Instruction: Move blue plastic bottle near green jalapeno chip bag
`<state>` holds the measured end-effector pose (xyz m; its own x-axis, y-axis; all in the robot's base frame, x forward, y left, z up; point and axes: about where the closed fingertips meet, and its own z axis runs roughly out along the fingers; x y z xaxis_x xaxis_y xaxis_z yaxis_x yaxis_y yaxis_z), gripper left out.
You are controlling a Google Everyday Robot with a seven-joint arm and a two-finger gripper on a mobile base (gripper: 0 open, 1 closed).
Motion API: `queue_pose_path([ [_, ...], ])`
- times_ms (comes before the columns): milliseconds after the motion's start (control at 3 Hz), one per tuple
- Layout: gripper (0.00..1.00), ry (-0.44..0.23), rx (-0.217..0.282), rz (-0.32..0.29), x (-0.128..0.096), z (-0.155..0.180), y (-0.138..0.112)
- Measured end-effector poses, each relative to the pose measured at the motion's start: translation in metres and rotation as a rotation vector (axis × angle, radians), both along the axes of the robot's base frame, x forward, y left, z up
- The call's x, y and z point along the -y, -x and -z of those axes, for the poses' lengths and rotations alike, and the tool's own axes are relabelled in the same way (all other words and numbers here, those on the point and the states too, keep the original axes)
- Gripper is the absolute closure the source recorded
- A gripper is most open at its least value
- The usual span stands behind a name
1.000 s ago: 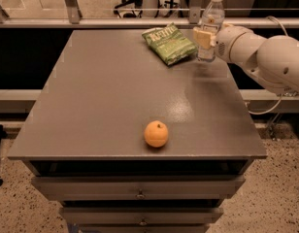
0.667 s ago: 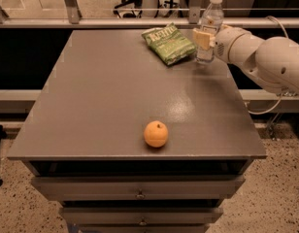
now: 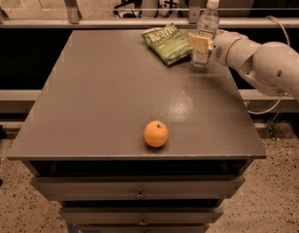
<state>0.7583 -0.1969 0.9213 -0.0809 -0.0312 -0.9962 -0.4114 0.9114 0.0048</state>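
Observation:
The blue plastic bottle (image 3: 207, 24) is clear with a white cap and stands upright at the table's far right, just right of the green jalapeno chip bag (image 3: 166, 43). The bag lies flat with white "Kettle" lettering. My gripper (image 3: 201, 45) comes in from the right on a white arm (image 3: 266, 62) and is opening around the bottle's lower half. One tan finger pad (image 3: 197, 42) shows in front of the bottle. The bottle's base is at or just above the tabletop, nearly touching the bag's right edge.
An orange fruit (image 3: 155, 133) sits near the front edge of the grey table (image 3: 101, 101). Drawers are below the tabletop. A rail and glass partition run behind the table's far edge. A cable hangs at the right.
The bottle and gripper have shifted slightly left and lower, closer to the chip bag. The bag and the orange have not moved.

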Motion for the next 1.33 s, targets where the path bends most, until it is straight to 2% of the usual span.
queue_pose_path([
  [333, 0.00, -0.019, -0.008, -0.010, -0.001, 0.008, 0.003],
  [667, 0.00, -0.017, -0.016, -0.010, 0.001, 0.010, 0.008],
  [1000, 0.00, 0.020, -0.025, -0.029, 0.011, -0.008, 0.024],
  [1333, 0.00, 0.083, -0.047, -0.085, 0.026, -0.038, 0.061],
])
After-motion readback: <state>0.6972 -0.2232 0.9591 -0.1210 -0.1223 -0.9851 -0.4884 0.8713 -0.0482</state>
